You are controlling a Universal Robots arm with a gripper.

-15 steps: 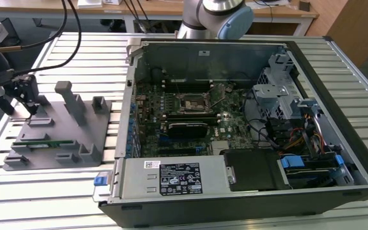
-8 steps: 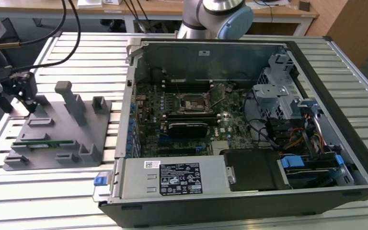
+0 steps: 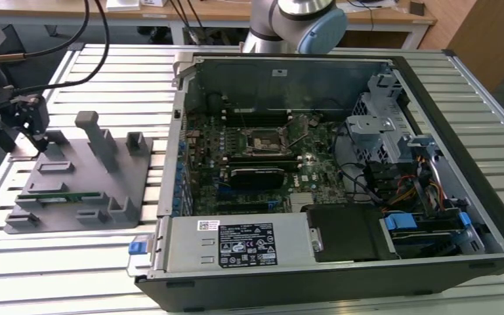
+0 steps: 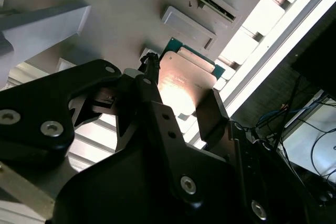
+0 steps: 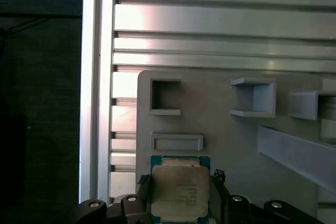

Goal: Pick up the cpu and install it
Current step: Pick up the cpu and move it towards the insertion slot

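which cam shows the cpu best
The first wrist view: the cpu faces the camera squarely, gripped by the end effector. The second wrist view shows it obliquely, partly behind the fingers. In the exterior view it is too small to make out.
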